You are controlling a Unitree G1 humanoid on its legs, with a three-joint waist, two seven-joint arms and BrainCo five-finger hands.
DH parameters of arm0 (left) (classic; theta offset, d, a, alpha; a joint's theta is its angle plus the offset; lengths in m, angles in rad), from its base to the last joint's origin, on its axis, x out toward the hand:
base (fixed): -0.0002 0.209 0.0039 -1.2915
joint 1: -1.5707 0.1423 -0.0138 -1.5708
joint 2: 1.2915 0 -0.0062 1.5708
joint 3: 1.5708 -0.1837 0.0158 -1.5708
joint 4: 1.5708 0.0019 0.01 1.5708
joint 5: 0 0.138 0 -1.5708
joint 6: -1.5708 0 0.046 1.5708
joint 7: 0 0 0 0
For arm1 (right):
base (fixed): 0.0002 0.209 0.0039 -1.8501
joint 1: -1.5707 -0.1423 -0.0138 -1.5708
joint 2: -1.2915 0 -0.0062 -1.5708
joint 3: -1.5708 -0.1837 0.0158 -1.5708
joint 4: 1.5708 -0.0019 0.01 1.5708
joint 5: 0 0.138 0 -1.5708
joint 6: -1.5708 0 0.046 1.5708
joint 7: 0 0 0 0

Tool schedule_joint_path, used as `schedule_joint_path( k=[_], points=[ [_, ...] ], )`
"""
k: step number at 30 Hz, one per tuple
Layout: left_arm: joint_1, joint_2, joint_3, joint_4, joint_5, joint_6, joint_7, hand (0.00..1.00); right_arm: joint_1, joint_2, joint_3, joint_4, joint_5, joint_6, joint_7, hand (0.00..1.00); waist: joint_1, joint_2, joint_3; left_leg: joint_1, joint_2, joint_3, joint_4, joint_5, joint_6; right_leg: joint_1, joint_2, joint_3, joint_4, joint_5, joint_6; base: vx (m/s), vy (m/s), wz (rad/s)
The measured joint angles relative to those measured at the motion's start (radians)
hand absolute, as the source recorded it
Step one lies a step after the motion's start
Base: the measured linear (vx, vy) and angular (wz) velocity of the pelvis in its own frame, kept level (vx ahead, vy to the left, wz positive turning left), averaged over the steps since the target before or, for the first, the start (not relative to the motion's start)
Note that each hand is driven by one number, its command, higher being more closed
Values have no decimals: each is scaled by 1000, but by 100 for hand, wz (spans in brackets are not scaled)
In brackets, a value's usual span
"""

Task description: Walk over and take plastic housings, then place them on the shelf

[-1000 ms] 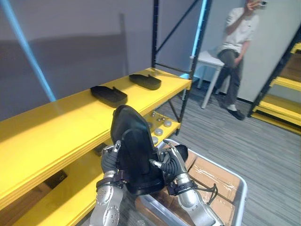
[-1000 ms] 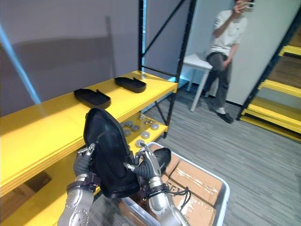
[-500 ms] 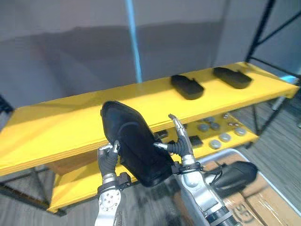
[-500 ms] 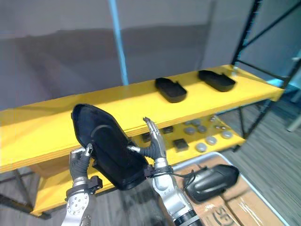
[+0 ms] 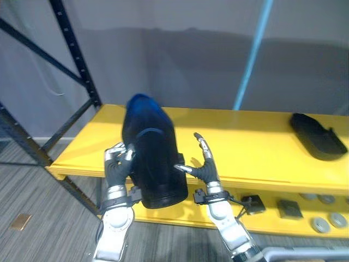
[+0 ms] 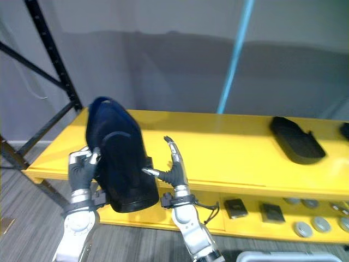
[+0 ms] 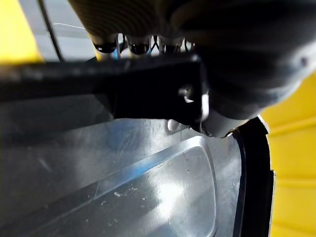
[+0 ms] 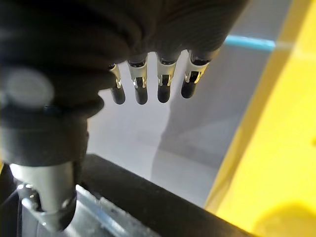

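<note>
One black housing (image 5: 152,158) between left hand (image 5: 116,169) and right hand (image 5: 206,170), top blurred

The shelf (image 5: 262,147) is plain bright yellow, on black uprights (image 5: 79,60). Before its left part, the plastic housing (image 5: 155,169) is black with a blue sheen at the top. In the left wrist view its inside looks glossy grey-blue, perhaps only reflected light. The left hand (image 5: 115,166) and right hand (image 5: 206,172) are silver with dark tips and dark ribbed covers. At the shelf's right end, another housing (image 5: 318,136) is matte black. Below the shelf, a yellow lower board (image 5: 267,221) carries black squares (image 5: 287,208) and grey discs (image 5: 319,224). Behind the shelf, the wall (image 5: 163,54) is grey with a light-blue stripe (image 5: 252,54). The floor (image 5: 49,218) is grey with fine darker streaks.
</note>
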Motion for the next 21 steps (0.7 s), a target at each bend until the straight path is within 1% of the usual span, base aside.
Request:
schedule_joint_path(
  k=[1, 2, 4, 5, 6, 7, 9, 10, 11, 12, 13, 14, 15, 16, 17, 18, 19, 20, 21],
  points=[
    [2, -11, -10, 13, 0, 2, -11, 100, 25, -15, -5, -2, 0, 0, 1, 0, 3, 32, -13, 0, 18, 10, 0, -10, -10, 24, 16, -7, -42, 11, -2, 180, -38, 12],
    [1, -12, -12, 15, 1, 2, -15, 100, 34, -16, -7, -3, 0, -1, 2, 0, 3, 38, -15, 3, 27, 12, -1, -18, -12, 41, 27, -7, -78, 20, 3, 218, -19, -17],
    [-15, -12, -23, 46, -1, 4, -30, 100, 66, -13, -8, -19, 6, -2, 5, 0, -5, 39, -17, 13, 62, 27, 18, -54, -33, 111, 70, -5, -201, 65, -8, 195, -33, -27],
    [-19, -12, -28, 57, -1, 5, -34, 100, 77, -12, -11, -24, 6, -4, 6, 0, -9, 39, -17, 13, 67, 30, 38, -71, -37, 127, 76, -4, -218, 67, -8, 208, -30, -18],
    [-24, -17, -33, 77, 0, 6, -43, 100, 98, -13, -12, -27, 21, -7, 11, 0, -19, 43, -14, 11, 81, 36, 100, -110, -50, 160, 87, -2, -237, 66, -8, 202, -9, -17],
    [-32, -22, -36, 97, 0, 6, -50, 100, 124, -13, -11, -41, 32, -9, 18, 0, -22, 46, -12, -3, 99, 43, 184, -148, -71, 188, 97, 4, -250, 63, -11, 195, 3, -18],
    [-45, -25, -36, 133, 0, 7, -53, 100, 134, -16, -10, -57, 45, -11, 22, 0, -21, 48, -7, -39, 112, 42, 317, -177, -108, 214, 102, 22, -262, 59, -11, 116, 15, -30],
    [-46, -35, -28, 155, 0, 9, -53, 100, 134, -25, -8, -77, 54, -14, 30, 0, -18, 52, -3, -71, 116, 35, 413, -179, -112, 224, 97, 53, -265, 59, -13, 111, 47, -58],
    [-44, -48, -20, 170, 0, 15, -51, 100, 135, -38, -10, -111, 66, -20, 33, 0, -11, 55, -2, -105, 122, 31, 472, -196, -123, 225, 87, 76, -267, 59, -13, 97, 80, -62],
    [-46, -49, -20, 179, 0, 15, -49, 100, 136, -42, -15, -130, 74, -24, 34, 0, -9, 57, -3, -107, 134, 30, 463, -204, -121, 221, 87, 91, -266, 59, -13, 112, 119, -66],
    [-50, -52, -17, 195, 0, 17, -45, 100, 136, -45, -40, -170, 91, -32, 35, 0, -11, 59, -4, -107, 163, 12, 410, -204, -121, 213, 87, 117, -265, 57, -12, 88, 145, -59],
    [-65, -57, -6, 217, 1, 20, -39, 100, 138, -57, -70, -213, 107, -38, 34, 0, -22, 64, -5, -105, 189, -14, 319, -195, -118, 199, 91, 134, -264, 53, -10, 61, 140, -50],
    [-75, -62, 0, 228, 1, 26, -36, 100, 142, -64, -89, -235, 112, -42, 32, 0, -30, 71, -9, -99, 203, -31, 264, -185, -114, 188, 96, 141, -261, 53, -2, 31, 183, -44],
    [-93, -72, 20, 241, 0, 39, -30, 100, 151, -79, -138, -275, 122, -56, 28, 0, -39, 88, -12, -89, 227, -39, 177, -111, -149, 168, 112, 165, -260, 55, 14, 32, 203, -58],
    [-99, -68, 39, 259, 0, 51, -23, 100, 179, -76, -180, -301, 130, -59, 26, 0, -41, 68, -14, -65, 209, 1, 141, -103, -136, 162, 93, 190, -269, 59, 19, 37, 213, -57],
    [-106, -64, 45, 267, 0, 58, -19, 100, 199, -72, -198, -329, 132, -59, 26, 0, -48, 60, -17, -58, 194, 12, 126, -98, -129, 160, 79, 195, -272, 63, 28, 61, 204, -44],
    [-113, -57, 55, 268, -3, 70, -12, 100, 228, -70, -227, -389, 138, -66, 28, 0, -62, 58, -16, -37, 169, 31, 93, -84, -111, 157, 57, 213, -275, 65, 35, 73, 201, -31],
    [-126, -57, 61, 268, -11, 73, -8, 100, 236, -72, -261, -426, 146, -75, 31, 0, -71, 60, -15, -21, 152, 55, 73, -81, -106, 153, 40, 229, -276, 69, 47, 96, 224, -35],
    [-135, -56, 65, 268, -21, 74, -6, 100, 236, -72, -277, -436, 164, -77, 34, 0, -72, 59, -15, -15, 147, 68, 67, -81, -105, 152, 36, 241, -278, 71, 50, 95, 195, -47]
  ],
)
